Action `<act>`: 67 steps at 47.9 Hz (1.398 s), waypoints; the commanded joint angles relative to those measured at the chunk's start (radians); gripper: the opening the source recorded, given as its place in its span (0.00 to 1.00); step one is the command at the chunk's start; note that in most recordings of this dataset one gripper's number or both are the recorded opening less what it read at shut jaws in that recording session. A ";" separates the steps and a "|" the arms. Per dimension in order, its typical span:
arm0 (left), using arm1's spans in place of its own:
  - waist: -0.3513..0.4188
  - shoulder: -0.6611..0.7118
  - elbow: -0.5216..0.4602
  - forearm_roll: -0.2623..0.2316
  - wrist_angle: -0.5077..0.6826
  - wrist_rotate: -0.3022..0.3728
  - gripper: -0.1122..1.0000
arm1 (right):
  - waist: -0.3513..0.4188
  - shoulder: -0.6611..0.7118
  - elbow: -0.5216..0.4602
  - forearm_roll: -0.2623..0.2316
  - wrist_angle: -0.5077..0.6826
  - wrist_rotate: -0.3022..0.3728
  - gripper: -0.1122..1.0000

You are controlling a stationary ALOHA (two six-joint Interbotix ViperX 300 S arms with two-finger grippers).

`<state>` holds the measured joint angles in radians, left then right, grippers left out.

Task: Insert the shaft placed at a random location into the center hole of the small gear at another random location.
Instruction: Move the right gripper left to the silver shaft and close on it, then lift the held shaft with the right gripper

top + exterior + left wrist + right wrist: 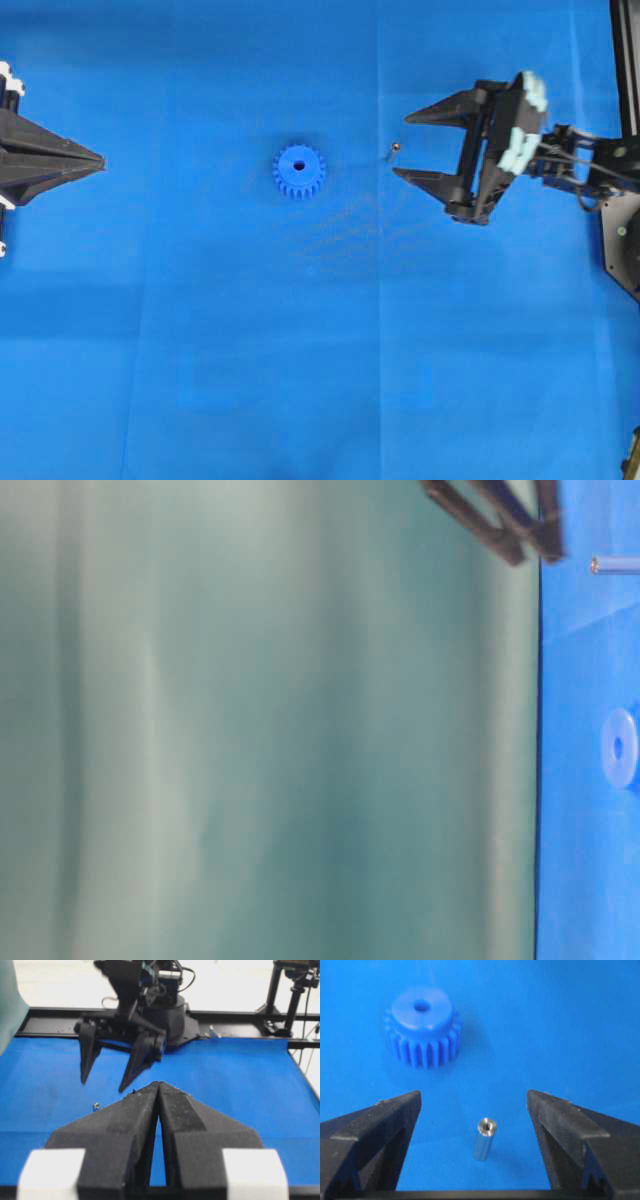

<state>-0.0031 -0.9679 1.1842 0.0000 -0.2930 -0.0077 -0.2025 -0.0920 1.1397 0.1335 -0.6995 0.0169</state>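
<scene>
So the shaft (484, 1138) stands upright between my right fingers (400, 1110), touching neither; they're spread wide with nothing in them. The gear (422, 1027) sits further off to the left, well apart, its hole (422, 1006) facing up. My left fingers (180, 1110) are pressed together, empty, at the far left. Blue table (300, 350), greenish backdrop (250, 730) beyond it.

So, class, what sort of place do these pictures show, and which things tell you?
Most likely a robotics lab test bench: two black robot grippers, left gripper and right gripper, face across a blue mat holding only a small gear and a shaft.
</scene>
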 commanded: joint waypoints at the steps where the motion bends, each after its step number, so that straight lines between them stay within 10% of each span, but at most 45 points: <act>1: -0.002 0.003 -0.015 0.002 -0.011 -0.002 0.10 | -0.002 0.044 -0.023 0.009 -0.038 0.003 0.78; 24: -0.002 0.005 -0.009 0.003 -0.011 -0.003 0.10 | -0.002 0.133 -0.038 0.049 -0.060 0.003 0.72; 41: -0.002 0.003 -0.009 0.002 -0.011 -0.002 0.10 | -0.003 0.147 -0.048 0.055 -0.054 0.003 0.13; 67: -0.002 0.005 -0.009 0.002 -0.006 -0.006 0.10 | -0.002 -0.038 -0.058 0.055 0.095 0.023 0.13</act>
<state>-0.0031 -0.9679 1.1842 0.0000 -0.2930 -0.0123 -0.2040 -0.0522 1.0999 0.1871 -0.6565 0.0414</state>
